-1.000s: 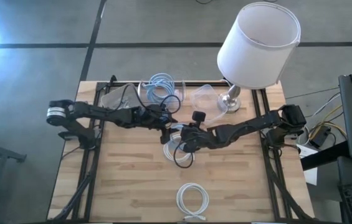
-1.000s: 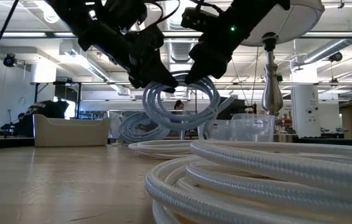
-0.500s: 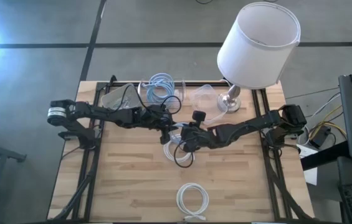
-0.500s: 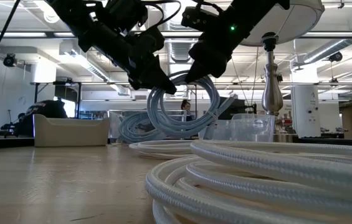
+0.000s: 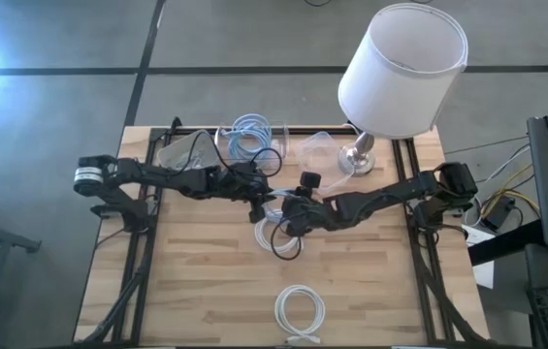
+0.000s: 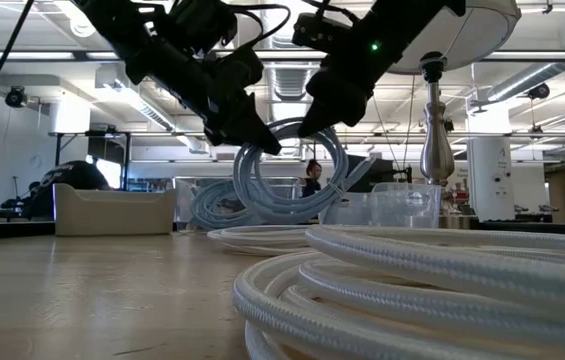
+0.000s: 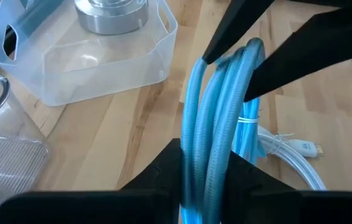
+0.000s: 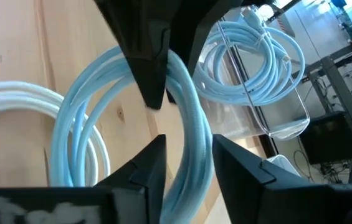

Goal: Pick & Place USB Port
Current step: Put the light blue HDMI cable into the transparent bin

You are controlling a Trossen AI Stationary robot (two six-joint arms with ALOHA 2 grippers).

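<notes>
1. The blue cable coil (image 6: 287, 170) hangs clear of the table (image 5: 196, 291), near its middle, with both tools on it.
2. The left tool (image 7: 204, 168) is clamped on the strands at one side of the coil; the left wrist view shows the cords squeezed between its fingers.
3. The right tool (image 8: 185, 152) is opening around the same bundle at another point; the right wrist view shows a strand running between its fingers, with the left tool's fingers pinching just beyond.
4. Risk: with two tools on one flexible loop, any uneven pull may drag strands out of one tool or spread the coil, letting loops drop onto the white cable (image 5: 278, 233) lying on the table below.
5. Risk: the clear tray (image 7: 88, 68) and lamp base (image 5: 358, 155) stand near; a swinging loop could catch them.
6. A second blue coil (image 5: 251, 134) lies in a clear container at the far edge, and a white coil (image 5: 300, 310) lies near the front edge.
7. Not determinable: the held coil's plug, and which container is the destination. In the high view the arms hide the grips.
</notes>
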